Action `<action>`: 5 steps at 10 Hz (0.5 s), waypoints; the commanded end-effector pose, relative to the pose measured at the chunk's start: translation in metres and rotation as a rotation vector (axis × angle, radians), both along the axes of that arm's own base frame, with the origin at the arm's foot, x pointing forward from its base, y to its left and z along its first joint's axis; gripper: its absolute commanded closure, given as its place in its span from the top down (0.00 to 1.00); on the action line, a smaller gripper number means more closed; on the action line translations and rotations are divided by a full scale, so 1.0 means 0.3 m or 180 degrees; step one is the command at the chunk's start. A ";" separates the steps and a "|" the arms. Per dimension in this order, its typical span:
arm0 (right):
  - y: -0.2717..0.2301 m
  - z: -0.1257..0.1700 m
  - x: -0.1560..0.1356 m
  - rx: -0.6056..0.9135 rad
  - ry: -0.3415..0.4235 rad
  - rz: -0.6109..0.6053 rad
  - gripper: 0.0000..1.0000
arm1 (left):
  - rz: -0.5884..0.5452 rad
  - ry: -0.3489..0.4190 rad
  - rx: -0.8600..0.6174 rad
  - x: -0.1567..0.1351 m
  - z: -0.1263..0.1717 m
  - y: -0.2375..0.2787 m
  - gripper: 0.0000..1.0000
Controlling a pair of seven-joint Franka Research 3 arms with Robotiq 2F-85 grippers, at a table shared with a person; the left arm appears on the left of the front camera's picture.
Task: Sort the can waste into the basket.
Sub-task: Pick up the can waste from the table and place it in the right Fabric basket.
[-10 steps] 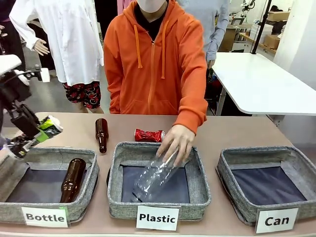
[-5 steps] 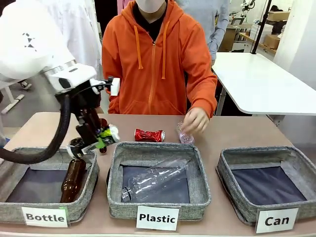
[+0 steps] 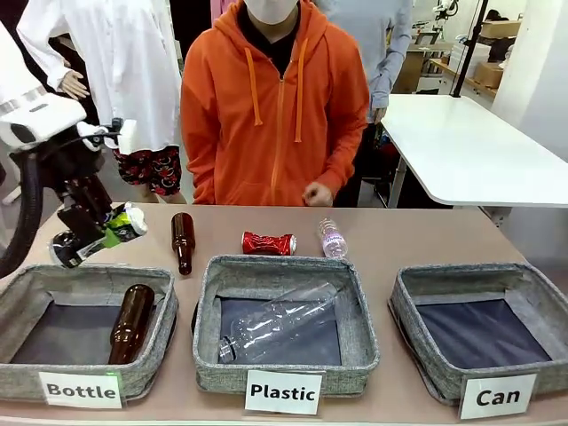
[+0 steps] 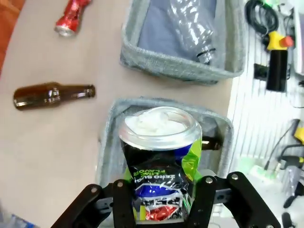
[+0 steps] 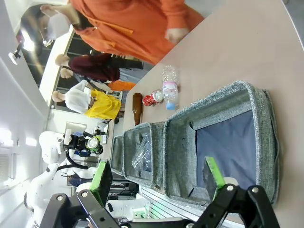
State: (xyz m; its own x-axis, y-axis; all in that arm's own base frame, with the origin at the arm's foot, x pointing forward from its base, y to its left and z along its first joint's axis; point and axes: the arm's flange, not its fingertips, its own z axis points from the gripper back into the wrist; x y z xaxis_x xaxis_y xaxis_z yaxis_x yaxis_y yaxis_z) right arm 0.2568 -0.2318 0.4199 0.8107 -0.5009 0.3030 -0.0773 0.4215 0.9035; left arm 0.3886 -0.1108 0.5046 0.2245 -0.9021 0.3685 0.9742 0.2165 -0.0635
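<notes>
Your left gripper (image 3: 99, 238) (image 4: 161, 192) is clamped on the dark printed can (image 3: 131, 222) (image 4: 159, 142), with its fingers pressed against the can's sides. The silver end sticks out past the fingertips, and the body is dented. The gripper holds the can in the air. Straight past the fingertips, in the left wrist view, is a corner of the "Bottle" basket (image 3: 89, 275) (image 4: 111, 137). That basket holds one brown glass bottle (image 3: 131, 321).

A second brown bottle (image 3: 183, 241) (image 4: 52, 94) lies on the table just beyond that basket. The crushed red can (image 3: 268, 243) (image 4: 71, 16) lies farther out from this gripper, behind the "Plastic" basket (image 3: 284, 266) (image 4: 175, 66). A clear plastic bottle (image 3: 280, 319) (image 4: 190, 23) lies in the "Plastic" basket.

The "Can" basket (image 3: 479, 275) (image 5: 180, 142) is well apart from your left gripper, beyond the "Plastic" basket. It sits directly ahead of your right gripper (image 5: 157, 183), whose fingers are spread wide with nothing between them. Past that basket from the right gripper, a small water bottle (image 3: 332, 238) (image 5: 168, 85) lies beside the red can. The person's hand (image 3: 317, 193) (image 5: 176, 34) is at the far table edge, closed.
</notes>
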 end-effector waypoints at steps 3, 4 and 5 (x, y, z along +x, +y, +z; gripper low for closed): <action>-0.163 0.131 -0.084 0.0284 -0.0039 -0.0457 1.00 | 0.0002 -0.0373 -0.0461 0.031 0.044 -0.468 0.39; -0.267 0.202 -0.204 0.0258 0.0152 -0.0413 1.00 | 0.0009 -0.0501 -0.0640 0.039 0.084 -0.628 0.39; -0.350 0.240 -0.333 0.0169 0.0170 -0.0297 1.00 | -0.0198 -0.0608 -0.0827 0.033 0.108 -0.821 0.39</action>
State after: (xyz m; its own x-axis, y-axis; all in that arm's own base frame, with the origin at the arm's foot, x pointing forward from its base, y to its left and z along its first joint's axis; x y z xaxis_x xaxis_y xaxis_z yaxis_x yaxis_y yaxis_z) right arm 0.1848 -0.3065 0.4725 0.7488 -0.6127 0.2530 0.0040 0.3858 0.9226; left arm 0.3758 -0.3221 0.5363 0.1200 -0.8038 0.5826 0.9840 0.1741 0.0375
